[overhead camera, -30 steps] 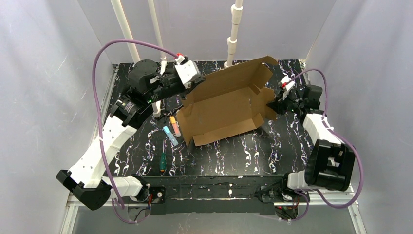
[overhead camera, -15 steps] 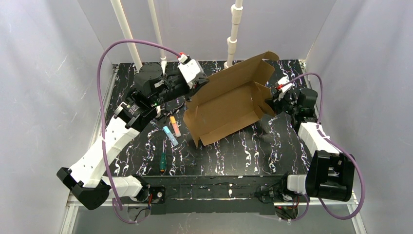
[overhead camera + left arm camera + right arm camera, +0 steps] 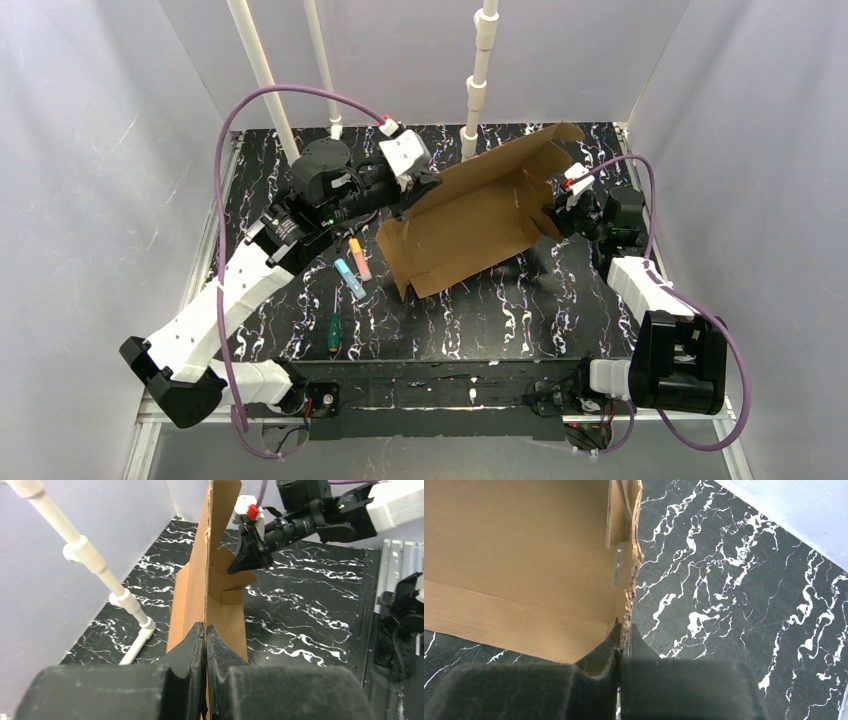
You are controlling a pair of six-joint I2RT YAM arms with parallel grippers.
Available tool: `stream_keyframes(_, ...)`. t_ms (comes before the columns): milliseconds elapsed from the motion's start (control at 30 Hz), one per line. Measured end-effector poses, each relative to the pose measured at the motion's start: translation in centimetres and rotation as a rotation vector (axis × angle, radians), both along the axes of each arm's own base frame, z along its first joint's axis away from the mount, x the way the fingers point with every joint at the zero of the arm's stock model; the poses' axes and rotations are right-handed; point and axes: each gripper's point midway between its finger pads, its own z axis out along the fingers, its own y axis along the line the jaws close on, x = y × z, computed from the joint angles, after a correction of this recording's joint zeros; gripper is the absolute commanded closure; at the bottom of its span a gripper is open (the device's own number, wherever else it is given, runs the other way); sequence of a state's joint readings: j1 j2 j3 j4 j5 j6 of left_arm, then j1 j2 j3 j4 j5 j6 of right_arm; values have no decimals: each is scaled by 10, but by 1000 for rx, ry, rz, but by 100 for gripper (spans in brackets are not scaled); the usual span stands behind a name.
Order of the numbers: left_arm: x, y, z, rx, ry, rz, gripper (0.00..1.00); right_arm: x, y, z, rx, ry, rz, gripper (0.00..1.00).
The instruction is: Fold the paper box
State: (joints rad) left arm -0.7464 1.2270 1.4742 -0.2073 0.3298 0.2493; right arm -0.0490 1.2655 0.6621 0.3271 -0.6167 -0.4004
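Note:
The paper box (image 3: 470,220) is a brown corrugated cardboard sheet with flaps and creases, held tilted above the middle of the table with its far edge raised. My left gripper (image 3: 420,185) is shut on its left edge; in the left wrist view the pads (image 3: 205,630) pinch the sheet (image 3: 207,575) edge-on. My right gripper (image 3: 556,212) is shut on a ragged flap at the box's right end; in the right wrist view the jaws (image 3: 624,632) clamp that flap's edge (image 3: 630,580), with the box's inside (image 3: 519,555) to the left.
An orange marker (image 3: 358,258), a pale blue marker (image 3: 349,279) and a green-handled screwdriver (image 3: 332,332) lie on the black marbled table (image 3: 480,320) left of the box. White pipes (image 3: 478,80) stand at the back. Grey walls close in both sides.
Both grippers still hold the box up: it hangs much as before. The left arm moved right, the right gripper barely moved.

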Motion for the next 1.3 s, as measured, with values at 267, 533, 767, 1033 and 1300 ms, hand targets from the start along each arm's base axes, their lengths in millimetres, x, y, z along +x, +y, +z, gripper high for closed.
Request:
stream_keyframes(267, -12, -9, -14, -27, 67, -36, 100, 0, -2, -4, -4, 8, -14, 91)
stream_keyframes(533, -13, -12, -22, -76, 152, -14, 100, -9, -3, -16, 26, 17, -19, 88)
stream_keyframes(767, -13, -11, -23, -129, 264, 32, 100, -11, -3, -15, 58, 2, -5, 89)
stream_keyframes(1033, 3, 6, -9, -210, 394, 107, 100, -11, -2, -9, 68, -26, 18, 89)
stream_keyframes(1300, 22, 10, -8, -239, 492, 116, 100, -12, 0, -8, 72, -31, 32, 90)
